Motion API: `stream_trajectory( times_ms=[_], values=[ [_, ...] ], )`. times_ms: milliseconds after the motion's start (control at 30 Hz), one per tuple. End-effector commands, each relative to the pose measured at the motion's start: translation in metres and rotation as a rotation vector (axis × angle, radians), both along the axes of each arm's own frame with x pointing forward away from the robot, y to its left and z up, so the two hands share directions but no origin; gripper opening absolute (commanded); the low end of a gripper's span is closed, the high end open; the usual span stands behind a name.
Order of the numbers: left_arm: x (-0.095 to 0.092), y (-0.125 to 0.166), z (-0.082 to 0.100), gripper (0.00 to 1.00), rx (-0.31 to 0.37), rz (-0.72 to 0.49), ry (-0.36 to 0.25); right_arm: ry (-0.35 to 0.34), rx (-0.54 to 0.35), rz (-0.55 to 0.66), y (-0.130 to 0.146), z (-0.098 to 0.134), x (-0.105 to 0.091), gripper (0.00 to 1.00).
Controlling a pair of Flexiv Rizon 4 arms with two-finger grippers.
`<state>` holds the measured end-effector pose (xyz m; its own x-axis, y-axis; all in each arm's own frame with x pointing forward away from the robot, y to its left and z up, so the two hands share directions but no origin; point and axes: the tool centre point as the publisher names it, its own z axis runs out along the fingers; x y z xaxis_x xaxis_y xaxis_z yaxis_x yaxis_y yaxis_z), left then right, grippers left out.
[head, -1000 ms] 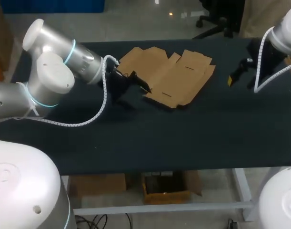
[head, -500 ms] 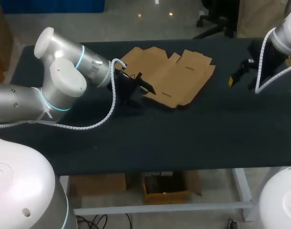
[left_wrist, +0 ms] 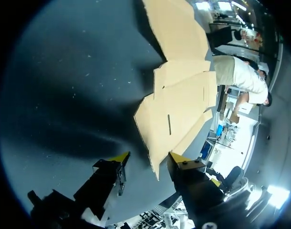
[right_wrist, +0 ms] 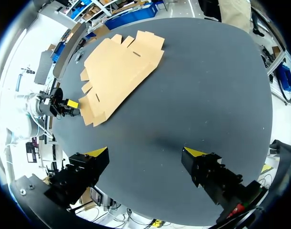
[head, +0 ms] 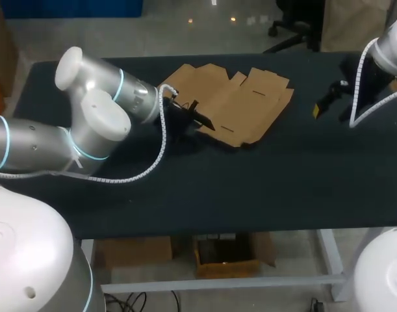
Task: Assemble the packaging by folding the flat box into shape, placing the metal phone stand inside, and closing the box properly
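The left gripper (left_wrist: 149,160) has its two yellow-tipped fingers (left_wrist: 113,164) spread apart. A pointed corner of the flat cardboard box (left_wrist: 181,107) reaches into the gap between them. Whether either tip touches the board cannot be told, and neither finger is seen pressing it from both sides. In the head view this gripper (head: 193,116) sits low at the box's near left edge. Its arm (head: 94,110) comes in across the table's left end.

The box (head: 234,97) lies unfolded, with its flaps spread flat on the dark table (head: 250,188). It is close to the far edge, about midway along it.

The right gripper (right_wrist: 146,153) also has its fingers wide apart, with only bare tabletop beneath the gap. In the head view it (head: 320,105) hangs near the table's far right corner, well apart from the box. From the right wrist view the box (right_wrist: 119,67) lies ahead, with the left gripper (right_wrist: 69,104) at its edge.
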<state>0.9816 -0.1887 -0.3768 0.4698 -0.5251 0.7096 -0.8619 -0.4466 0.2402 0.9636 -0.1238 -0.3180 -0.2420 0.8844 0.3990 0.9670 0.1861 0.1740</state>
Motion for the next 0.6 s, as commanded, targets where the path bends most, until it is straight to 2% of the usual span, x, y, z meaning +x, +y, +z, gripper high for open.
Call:
stream_trajectory(
  times_ms=[33,100,400,433,467,533,600],
  values=[
    [0.007,-0.004,-0.009,0.47,-0.005,0.013,-0.006,0.004,0.007,0.003,-0.003,0.001,0.000,1.00],
    [0.010,-0.005,-0.012,0.47,-0.007,0.015,-0.004,0.005,0.009,0.003,-0.004,0.001,0.000,1.00],
    [0.022,-0.007,-0.020,0.35,-0.013,0.022,-0.004,0.008,0.013,0.006,-0.004,0.000,0.001,1.00],
    [0.025,-0.007,-0.021,0.31,-0.014,0.025,-0.002,0.009,0.012,0.007,-0.004,0.000,0.001,1.00],
    [0.027,-0.007,-0.022,0.22,-0.014,0.027,0.004,0.009,0.012,0.007,-0.004,0.000,0.001,1.00],
    [0.030,-0.005,-0.022,0.00,-0.019,0.028,0.011,0.010,0.012,0.008,-0.004,0.000,0.001,1.00],
    [0.029,-0.002,-0.019,0.00,-0.024,0.025,0.011,0.010,0.013,0.008,-0.004,0.000,0.001,1.00]
  ],
)
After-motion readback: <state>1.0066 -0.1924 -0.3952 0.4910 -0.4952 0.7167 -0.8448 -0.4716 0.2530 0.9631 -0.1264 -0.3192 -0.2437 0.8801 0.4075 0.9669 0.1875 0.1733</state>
